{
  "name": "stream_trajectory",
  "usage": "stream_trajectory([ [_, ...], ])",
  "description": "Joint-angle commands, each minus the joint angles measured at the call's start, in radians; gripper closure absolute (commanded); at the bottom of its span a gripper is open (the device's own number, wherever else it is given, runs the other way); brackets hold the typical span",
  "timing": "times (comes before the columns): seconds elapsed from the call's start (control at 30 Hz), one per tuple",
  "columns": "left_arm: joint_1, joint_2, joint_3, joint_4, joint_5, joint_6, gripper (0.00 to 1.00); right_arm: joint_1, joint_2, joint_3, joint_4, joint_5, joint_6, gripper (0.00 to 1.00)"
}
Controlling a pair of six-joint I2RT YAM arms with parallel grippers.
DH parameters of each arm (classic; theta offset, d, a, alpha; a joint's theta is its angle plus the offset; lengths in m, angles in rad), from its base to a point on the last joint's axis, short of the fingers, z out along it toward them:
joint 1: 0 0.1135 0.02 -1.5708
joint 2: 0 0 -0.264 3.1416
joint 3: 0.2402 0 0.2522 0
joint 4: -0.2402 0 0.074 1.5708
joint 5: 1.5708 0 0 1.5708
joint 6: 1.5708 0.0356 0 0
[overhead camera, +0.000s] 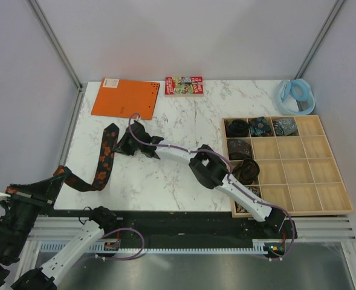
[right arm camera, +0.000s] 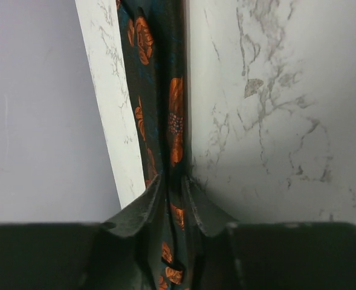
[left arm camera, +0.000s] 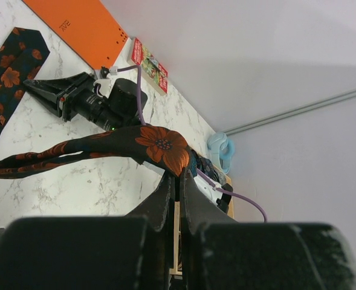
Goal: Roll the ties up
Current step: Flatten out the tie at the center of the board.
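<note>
Flowered tie (overhead camera: pixel 105 158): lying along the left side of the table (overhead camera: pixel 184 115), narrow end lifted well above it, clamped in the left gripper (left arm camera: pixel 178 175); right gripper (right arm camera: pixel 170 181) pinching the wide far end. Step, as judged: securing both ends; next is calling for coiling under light tension.

The left pincer (left arm camera: pixel 179 178) is clamped tight on a black fabric necktie with orange-red flowers (left arm camera: pixel 159 145), which trails left above the white marble bench (left arm camera: pixel 93 181). Beyond, the right pincer (left arm camera: pixel 35 89) sits near a flat orange notebook (left arm camera: pixel 75 24).
</note>
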Motion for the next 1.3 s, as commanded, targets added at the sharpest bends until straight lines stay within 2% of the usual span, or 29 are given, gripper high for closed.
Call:
stream_trajectory([
  [0.0,-0.009,0.004,-0.001,0.004,-0.042,0.039,0.98,0.005,0.043,-0.05,-0.008,0.006,0.02,0.79],
  [0.03,-0.01,0.004,-0.001,0.0,-0.045,0.039,0.98,0.007,0.038,-0.069,0.022,0.004,0.027,0.86],
  [0.13,-0.017,-0.001,0.0,-0.006,-0.054,0.039,0.98,0.007,0.023,-0.112,0.073,0.013,0.032,0.98],
  [0.2,-0.018,-0.004,0.002,-0.013,-0.06,0.039,0.98,0.005,0.001,-0.164,0.152,0.021,0.037,1.0],
  [0.33,-0.023,-0.005,-0.003,-0.019,-0.057,0.043,0.98,-0.004,-0.063,-0.282,0.223,0.05,0.047,1.0],
  [0.4,-0.023,-0.005,-0.032,0.026,-0.016,0.097,0.98,-0.01,-0.15,-0.38,0.274,0.078,0.07,1.0],
  [0.5,-0.023,-0.01,-0.095,0.067,0.056,0.12,0.98,-0.05,-0.282,-0.649,0.41,0.128,0.103,1.0],
  [0.7,-0.023,-0.045,-0.243,0.206,0.219,0.137,0.98,-0.156,-0.471,-0.885,0.463,0.159,0.058,1.0],
  [0.87,-0.023,-0.067,-0.381,0.339,0.345,0.152,0.98,-0.262,-0.562,-0.992,0.48,0.153,0.017,1.0],
  [1.27,-0.023,-0.012,-0.561,0.549,0.449,0.192,0.98,-0.522,-0.664,-1.087,0.443,0.156,-0.077,1.0],
])
